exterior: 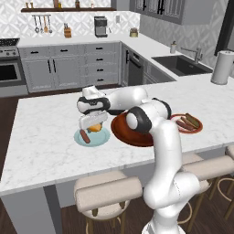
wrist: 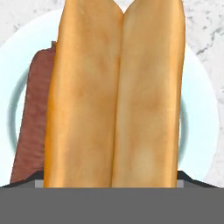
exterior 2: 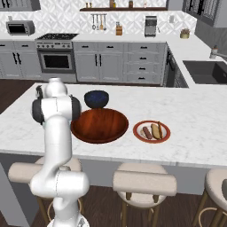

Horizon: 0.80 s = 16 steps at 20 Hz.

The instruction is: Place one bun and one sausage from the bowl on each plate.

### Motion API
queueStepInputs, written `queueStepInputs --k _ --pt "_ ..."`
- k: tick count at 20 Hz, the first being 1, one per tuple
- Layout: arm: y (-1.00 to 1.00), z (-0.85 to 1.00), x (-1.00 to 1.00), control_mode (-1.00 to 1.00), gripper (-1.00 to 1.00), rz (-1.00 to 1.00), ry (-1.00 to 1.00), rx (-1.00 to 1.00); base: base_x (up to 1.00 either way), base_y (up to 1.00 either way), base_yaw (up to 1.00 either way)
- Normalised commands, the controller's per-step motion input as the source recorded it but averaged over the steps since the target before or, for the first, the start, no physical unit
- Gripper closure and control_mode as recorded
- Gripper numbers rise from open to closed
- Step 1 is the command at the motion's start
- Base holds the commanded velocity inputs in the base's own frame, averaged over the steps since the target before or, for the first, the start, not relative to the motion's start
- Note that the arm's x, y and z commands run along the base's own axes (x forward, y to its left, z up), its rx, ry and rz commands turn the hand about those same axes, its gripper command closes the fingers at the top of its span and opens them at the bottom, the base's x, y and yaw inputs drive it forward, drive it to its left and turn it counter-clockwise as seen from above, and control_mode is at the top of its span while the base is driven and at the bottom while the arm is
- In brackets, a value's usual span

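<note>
Pincer (exterior: 94, 126) hovering over the blue plate (exterior: 103, 138), jaws spread wide.
A bun (wrist: 116, 94) is held between them, sausage (wrist: 30, 127) alongside; the bowl (exterior: 119, 130) is sitting just beside.

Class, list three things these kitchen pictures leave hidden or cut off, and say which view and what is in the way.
- Left base view: the arm covers part of the wooden bowl.
- Hand view: the bun hides part of the sausage; its ends run off frame.
- Right base view: the arm blocks the pale blue plate.
</note>
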Motion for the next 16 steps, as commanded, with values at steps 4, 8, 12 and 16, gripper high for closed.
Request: queueStepInputs --k 4,8,12,16 --pt "-0.01 -0.18 -0.1 -1.0 1.0 0.0 0.18 0.02 0.0 0.0 0.0" --pt "0.0 -0.38 -0.08 -1.0 1.0 0.0 0.02 0.01 0.0 0.0 0.0" --pt "0.0 -0.31 -0.05 -1.0 1.0 0.0 -0.01 0.0 0.0 0.0 0.0" --pt "0.0 0.08 -0.21 -1.0 1.0 0.0 -0.17 0.05 0.0 0.0 0.0"
